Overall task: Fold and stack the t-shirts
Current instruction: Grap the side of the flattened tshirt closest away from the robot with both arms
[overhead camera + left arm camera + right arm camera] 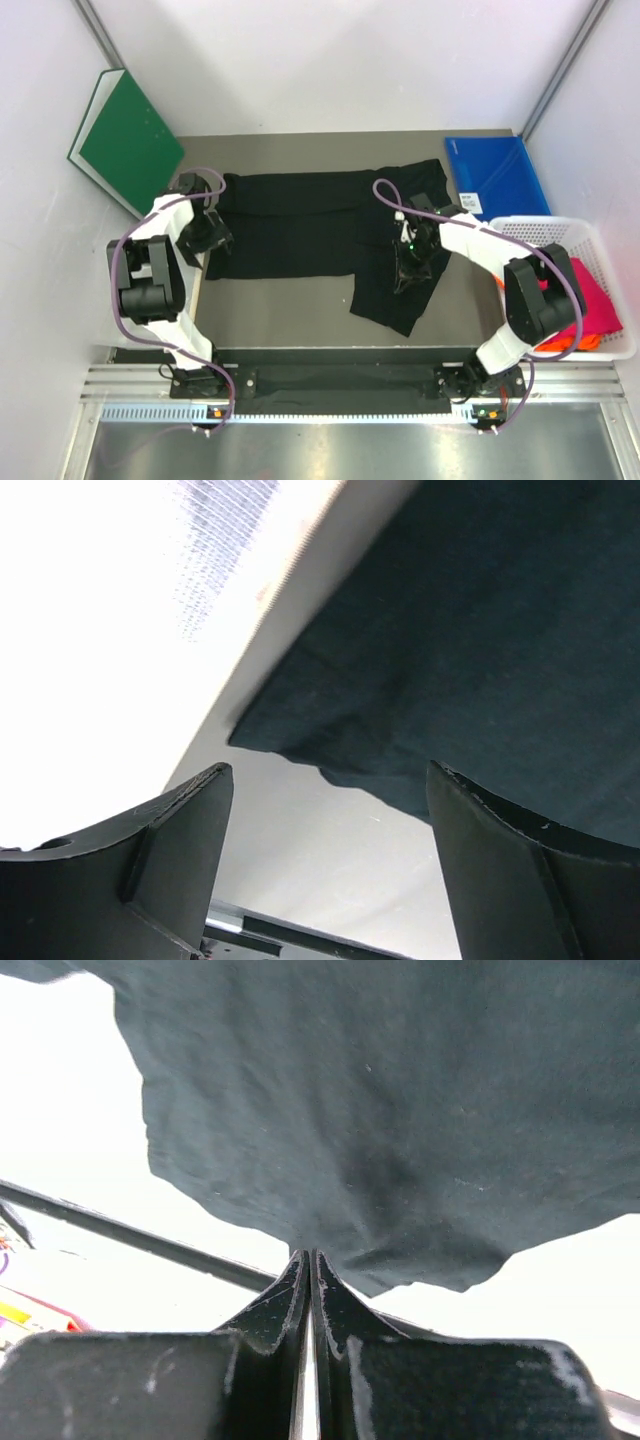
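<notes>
Mid-table: the black t-shirt [290, 225] lies spread flat on the table [280, 315], one part trailing toward 5 o'clock. At its 9 o'clock edge the left gripper [212, 238], fingers spread wide, cloth corner between them but not gripped. At its 3 o'clock side the right gripper [408, 265], fingers pressed together, holding nothing above the black cloth. At 4 o'clock, a magenta t-shirt [592, 300] and an orange t-shirt [563, 344] sit in the white basket [556, 222].

Black t-shirt [300, 228]; green board [126, 140]; blue folder [497, 178]; white basket [560, 222].
</notes>
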Controlling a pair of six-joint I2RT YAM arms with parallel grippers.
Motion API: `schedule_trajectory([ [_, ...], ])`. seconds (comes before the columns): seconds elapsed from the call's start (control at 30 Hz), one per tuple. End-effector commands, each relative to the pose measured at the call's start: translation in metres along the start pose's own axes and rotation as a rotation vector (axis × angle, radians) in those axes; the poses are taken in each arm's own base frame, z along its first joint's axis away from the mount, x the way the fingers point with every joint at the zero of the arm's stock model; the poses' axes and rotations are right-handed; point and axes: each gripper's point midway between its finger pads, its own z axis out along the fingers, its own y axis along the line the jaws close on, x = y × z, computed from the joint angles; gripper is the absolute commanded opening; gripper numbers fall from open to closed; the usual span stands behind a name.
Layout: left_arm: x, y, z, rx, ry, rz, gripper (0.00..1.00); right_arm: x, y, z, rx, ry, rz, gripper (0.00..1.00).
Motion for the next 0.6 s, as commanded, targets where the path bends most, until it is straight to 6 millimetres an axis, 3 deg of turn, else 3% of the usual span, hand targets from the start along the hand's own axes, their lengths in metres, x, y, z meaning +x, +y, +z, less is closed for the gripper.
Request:
schedule_trajectory([
  [0.0, -0.003, 0.014, 0.002, -0.084, 0.014, 0.0, 0.82, -0.004, 0.0, -0.01, 0.032, 0.003, -0.025, 0.0],
  [0.13, 0.006, 0.02, 0.018, -0.11, 0.067, 0.015, 0.67, -0.007, -0.002, -0.01, 0.032, 0.004, -0.018, 0.0],
  [0.37, 0.013, 0.017, 0.033, -0.102, 0.119, 0.026, 0.71, -0.003, -0.008, -0.021, 0.032, 0.042, -0.014, 0.03],
  [0.4, 0.013, 0.017, 0.032, -0.101, 0.118, 0.025, 0.72, -0.001, -0.01, -0.021, 0.04, 0.053, -0.015, 0.22],
  [0.5, 0.011, 0.019, 0.031, -0.109, 0.111, 0.037, 0.73, 0.012, -0.013, -0.022, 0.037, 0.074, -0.031, 0.6],
  [0.57, 0.012, 0.021, 0.031, -0.112, 0.115, 0.05, 0.74, 0.022, -0.016, -0.025, 0.032, 0.075, -0.027, 0.68],
])
